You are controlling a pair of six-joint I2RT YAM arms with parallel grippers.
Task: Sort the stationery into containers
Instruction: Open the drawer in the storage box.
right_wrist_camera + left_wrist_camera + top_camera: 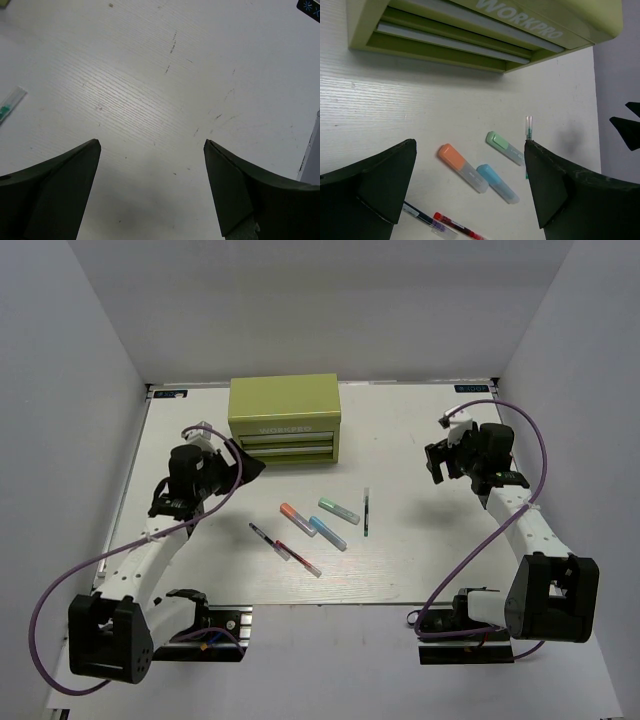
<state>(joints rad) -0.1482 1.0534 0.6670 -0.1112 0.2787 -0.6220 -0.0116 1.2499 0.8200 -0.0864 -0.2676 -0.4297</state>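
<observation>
The olive-green tool chest (285, 420) stands at the back of the table, both its drawers (455, 42) pushed in. The six pens lie in front of it: the orange (298, 517), blue (328, 532) and green (339, 508) highlighters, a thin dark green pen (366, 512), a dark pen (268, 538) and a red-white pen (300, 558). My left gripper (248, 466) is open and empty, hovering left of the chest front; its view shows the highlighters (462, 167) between its fingers (385, 180). My right gripper (437, 462) is open and empty over bare table to the right.
White walls close the table (420, 550) in on three sides. The right wrist view shows scuffed white tabletop (165, 75) with only the end of the dark green pen (9, 105) at its left edge. Purple cables (60, 590) loop beside both arms.
</observation>
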